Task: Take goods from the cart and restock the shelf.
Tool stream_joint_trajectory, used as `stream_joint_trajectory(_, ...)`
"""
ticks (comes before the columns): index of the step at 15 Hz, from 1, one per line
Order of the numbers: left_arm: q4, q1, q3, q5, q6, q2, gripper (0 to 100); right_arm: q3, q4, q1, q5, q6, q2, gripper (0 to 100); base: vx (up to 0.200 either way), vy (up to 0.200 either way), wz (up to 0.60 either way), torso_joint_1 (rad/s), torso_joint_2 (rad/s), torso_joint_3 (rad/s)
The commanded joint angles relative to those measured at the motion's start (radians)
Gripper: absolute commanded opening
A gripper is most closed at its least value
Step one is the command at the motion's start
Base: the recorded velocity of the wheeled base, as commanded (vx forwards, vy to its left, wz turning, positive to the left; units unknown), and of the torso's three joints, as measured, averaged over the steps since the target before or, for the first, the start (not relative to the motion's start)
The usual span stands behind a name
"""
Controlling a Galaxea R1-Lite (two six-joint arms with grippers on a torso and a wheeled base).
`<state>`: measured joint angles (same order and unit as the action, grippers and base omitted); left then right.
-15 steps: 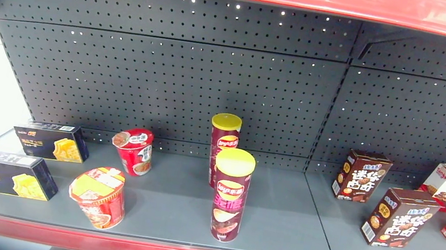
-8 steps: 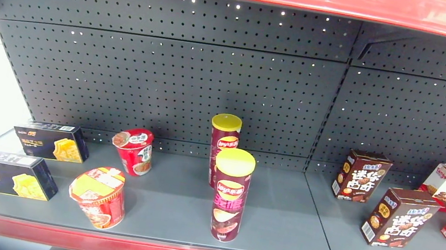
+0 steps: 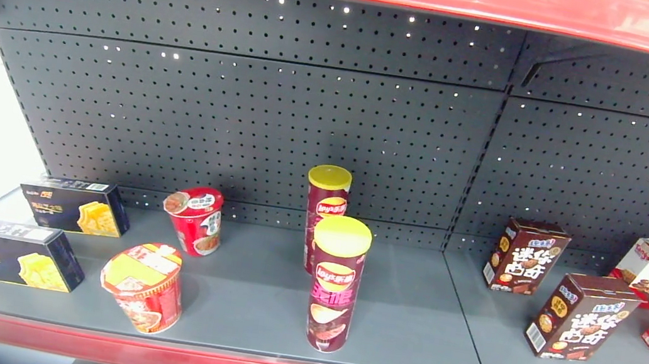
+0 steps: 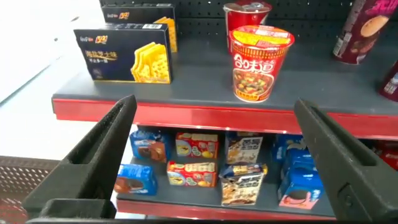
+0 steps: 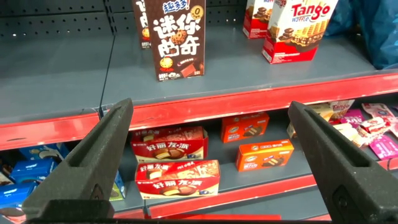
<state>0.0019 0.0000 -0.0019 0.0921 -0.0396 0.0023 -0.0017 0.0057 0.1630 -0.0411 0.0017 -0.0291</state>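
The left end effector (image 4: 214,106) and the right end effector (image 5: 209,107) both hang spread and empty just in front of the shelf (image 3: 256,306), so the step in hand is probably fetching the next item from the cart. It pays to pick something that matches a row already started, grip it across its narrow sides and carry it upright. Bare shelf lies between the cups (image 3: 143,285) and the cans (image 3: 335,285), so set it down there, well off the tall front can, which looks easy to tip.
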Motion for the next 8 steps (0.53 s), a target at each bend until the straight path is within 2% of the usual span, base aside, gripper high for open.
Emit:
stream_joint_trajectory(1,0.000,0.000,0.000,-0.003,-0.008,0.002,100,0.000,0.000,0.000,0.000,0.000,-0.002,100,0.000,0.000,0.00,0.000,0.00,0.000)
stream_joint_trajectory(8,0.001,0.000,-0.001,-0.009,-0.006,0.002,100,0.000,0.000,0.000,0.007,-0.005,-0.002,100,0.000,0.000,0.00,0.000,0.00,0.000)
